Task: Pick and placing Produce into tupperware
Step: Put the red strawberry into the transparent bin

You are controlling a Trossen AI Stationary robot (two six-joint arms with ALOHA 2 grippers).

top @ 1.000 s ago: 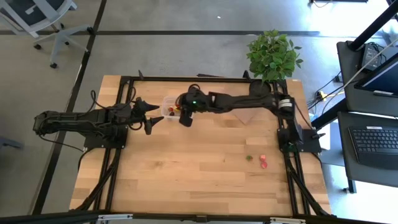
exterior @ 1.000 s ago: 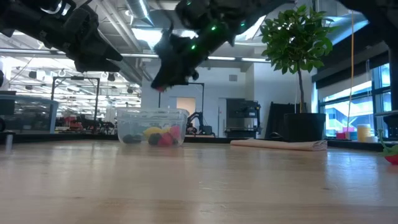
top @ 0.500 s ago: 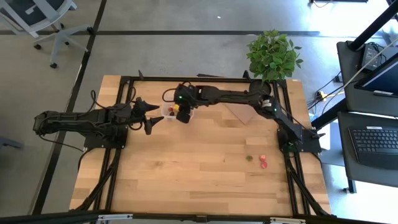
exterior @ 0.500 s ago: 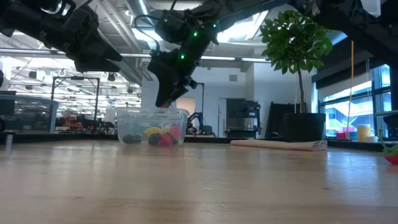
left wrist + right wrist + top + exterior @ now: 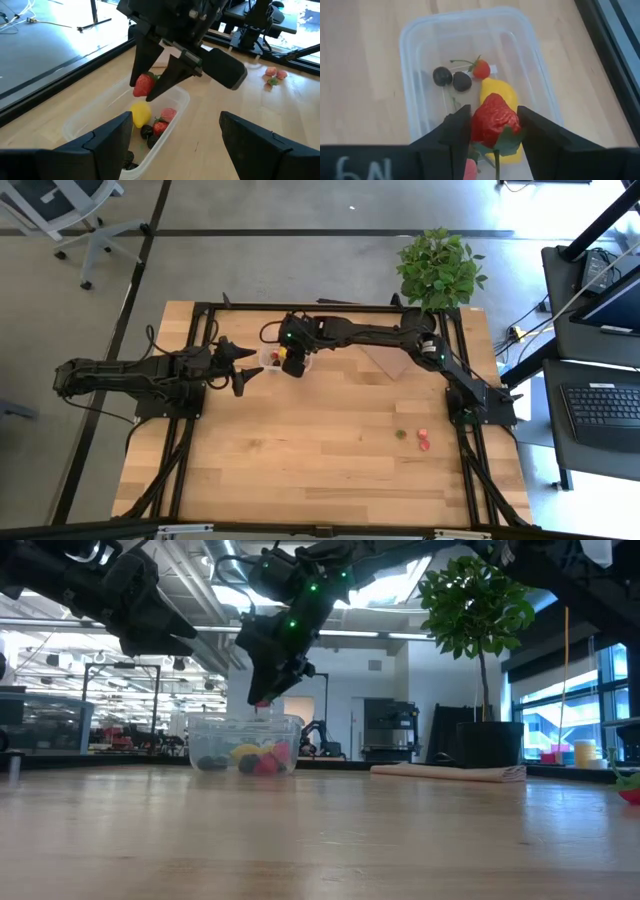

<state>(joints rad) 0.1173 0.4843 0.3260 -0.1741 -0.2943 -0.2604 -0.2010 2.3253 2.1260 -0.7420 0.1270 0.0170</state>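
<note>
While my right gripper (image 5: 492, 131) holds a strawberry (image 5: 493, 121) over the tupperware (image 5: 420, 35), release comes next; left gripper (image 5: 172, 132) waits wide open.

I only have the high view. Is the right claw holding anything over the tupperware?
Observer: Yes. The right wrist view shows the right claw gripping a red strawberry above the tupperware.
Operator: Is it inside yet?
Observer: No. In the low view it hangs just above the rim.
Operator: What's already in there?
Observer: A yellow lemon, several dark berries and some red and pink fruit.
</note>
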